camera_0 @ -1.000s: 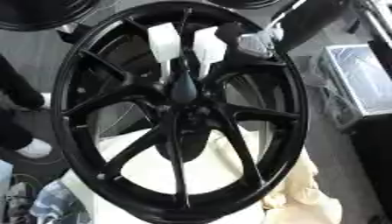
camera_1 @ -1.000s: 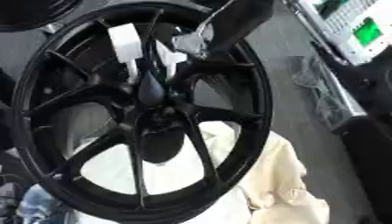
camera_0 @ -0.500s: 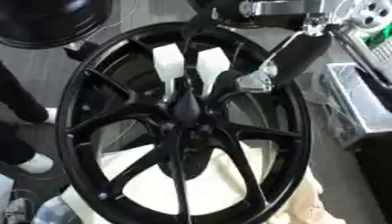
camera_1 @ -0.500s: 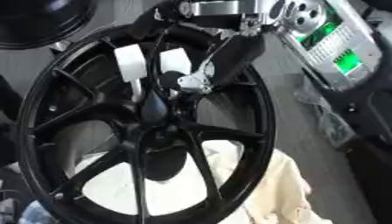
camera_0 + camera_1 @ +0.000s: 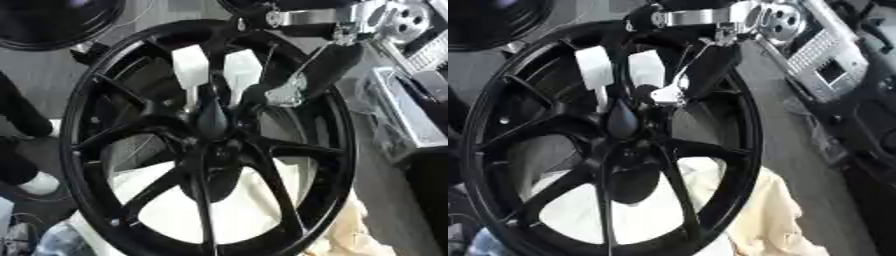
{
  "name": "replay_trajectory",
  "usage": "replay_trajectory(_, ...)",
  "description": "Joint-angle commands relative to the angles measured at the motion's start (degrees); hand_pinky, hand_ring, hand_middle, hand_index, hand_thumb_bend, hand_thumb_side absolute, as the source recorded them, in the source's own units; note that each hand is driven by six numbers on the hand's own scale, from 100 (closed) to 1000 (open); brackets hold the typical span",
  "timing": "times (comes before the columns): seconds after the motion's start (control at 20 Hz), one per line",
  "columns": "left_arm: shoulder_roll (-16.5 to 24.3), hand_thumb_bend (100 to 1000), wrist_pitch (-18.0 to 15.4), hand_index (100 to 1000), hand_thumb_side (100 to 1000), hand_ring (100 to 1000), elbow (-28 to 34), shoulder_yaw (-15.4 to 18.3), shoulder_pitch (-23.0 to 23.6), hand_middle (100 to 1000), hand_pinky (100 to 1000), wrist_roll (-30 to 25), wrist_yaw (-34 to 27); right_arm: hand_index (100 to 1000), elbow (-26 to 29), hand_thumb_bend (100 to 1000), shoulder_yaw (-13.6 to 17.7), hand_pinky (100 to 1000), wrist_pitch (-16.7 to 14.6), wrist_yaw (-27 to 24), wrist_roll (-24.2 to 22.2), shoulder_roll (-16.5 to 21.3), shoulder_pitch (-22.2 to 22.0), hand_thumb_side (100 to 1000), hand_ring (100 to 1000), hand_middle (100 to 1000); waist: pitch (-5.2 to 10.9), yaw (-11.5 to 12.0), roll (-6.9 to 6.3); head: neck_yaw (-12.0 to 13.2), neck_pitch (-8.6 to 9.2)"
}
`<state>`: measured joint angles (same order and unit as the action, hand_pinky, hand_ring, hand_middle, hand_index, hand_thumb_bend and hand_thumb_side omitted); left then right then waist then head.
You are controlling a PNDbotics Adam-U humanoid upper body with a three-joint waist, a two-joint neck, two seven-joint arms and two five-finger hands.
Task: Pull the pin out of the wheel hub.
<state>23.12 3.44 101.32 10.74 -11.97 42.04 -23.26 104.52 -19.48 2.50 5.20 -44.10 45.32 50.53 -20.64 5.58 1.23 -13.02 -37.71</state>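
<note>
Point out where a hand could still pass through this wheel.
The wide gaps between the lower spokes of the wheel are free, with only cream cloth behind. It is crowded up top: two white pins and the right hand fill the gaps above the hub.

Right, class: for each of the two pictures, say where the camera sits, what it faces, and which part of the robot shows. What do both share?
Left eye view: in the robot's head, looking down at the black spoked wheel; the right hand reaches in from the upper right.
Right eye view: beside it, shifted right, facing the same wheel; more of the silver-jointed right arm shows.
Both share the wheel, two white pins near the hub, and cream cloth.
</note>
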Motion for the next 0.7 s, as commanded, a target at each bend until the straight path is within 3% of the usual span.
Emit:
replay_trajectory(0.05, 1.0, 107, 0.1, 696, 822, 632, 0.5, 0.5, -0.3, 590, 635, 0.0, -0.2, 941, -0.3, 215, 0.5, 1000, -0.4, 1.0, 0.3, 0.9, 0.7, 383, 955, 888, 0.77, 0.1, -0.16, 0.0, -0.22)
replay_trajectory(0.7, 0.8, 106, 0.1, 695, 823, 623, 0.5, 0.3, -0.3, 590, 635, -0.1, -0.2, 932, -2.7, 182, 0.7, 1000, -0.3, 2.5, 0.4, 0.9, 0.7, 395, 937, 864, 0.25, 0.4, 0.06, -0.1, 0.02)
